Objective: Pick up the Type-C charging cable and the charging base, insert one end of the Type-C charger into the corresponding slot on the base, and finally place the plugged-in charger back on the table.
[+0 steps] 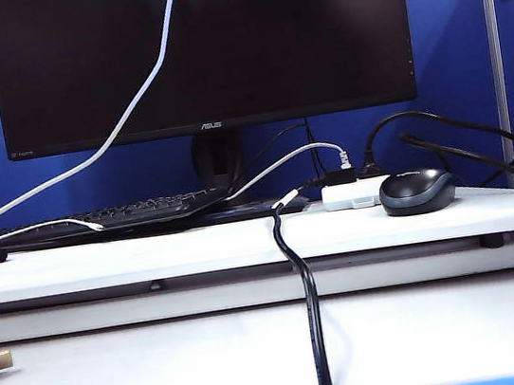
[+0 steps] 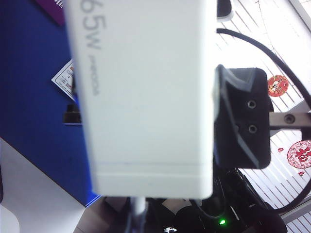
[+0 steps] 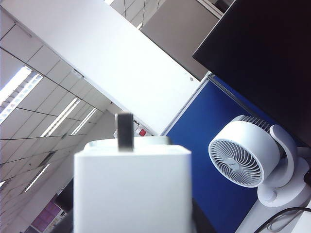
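Note:
The charging base [image 2: 146,97] is a white block marked 65W, held up in the air and filling the left wrist view. My right gripper [image 3: 133,218] is shut on the charging base [image 3: 133,189], whose metal prong [image 3: 125,131] points up in the right wrist view. One black finger [image 2: 241,124] of that gripper presses on the block's side. The Type-C charging cable [image 2: 138,211] meets the end of the base, and my left gripper [image 2: 138,221] is shut on it there. In the exterior view the cable [image 1: 130,110] hangs from above down to the left. Neither gripper shows in that view.
On the table [image 1: 151,255] stand a black monitor [image 1: 198,47], a keyboard [image 1: 144,208], a black mouse [image 1: 417,191] and a small white box with black plugs [image 1: 351,194]. A thick black cable [image 1: 311,319] runs over the front edge. A white fan [image 3: 245,153] stands beside the monitor.

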Motion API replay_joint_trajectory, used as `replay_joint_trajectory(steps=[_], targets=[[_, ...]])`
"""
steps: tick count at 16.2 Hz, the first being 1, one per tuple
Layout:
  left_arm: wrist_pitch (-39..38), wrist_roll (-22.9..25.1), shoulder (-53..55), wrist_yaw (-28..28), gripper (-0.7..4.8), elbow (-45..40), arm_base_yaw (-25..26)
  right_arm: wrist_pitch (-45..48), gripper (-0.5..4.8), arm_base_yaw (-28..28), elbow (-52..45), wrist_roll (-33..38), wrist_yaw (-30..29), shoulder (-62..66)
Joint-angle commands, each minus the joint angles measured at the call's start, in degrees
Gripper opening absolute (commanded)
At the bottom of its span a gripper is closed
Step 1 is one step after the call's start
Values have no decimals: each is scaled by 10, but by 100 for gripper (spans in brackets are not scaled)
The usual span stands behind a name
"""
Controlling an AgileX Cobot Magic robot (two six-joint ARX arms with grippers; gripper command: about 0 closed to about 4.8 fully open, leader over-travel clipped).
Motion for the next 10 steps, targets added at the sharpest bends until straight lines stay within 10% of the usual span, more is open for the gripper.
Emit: replay_joint_trajectory(steps=[1, 10], targets=[[17, -6, -4, -20, -6, 4, 2, 16, 0, 3, 2, 1, -23, -4], [51, -31, -4, -52, -6, 4, 2, 16, -1, 3, 2, 0, -40, -4]])
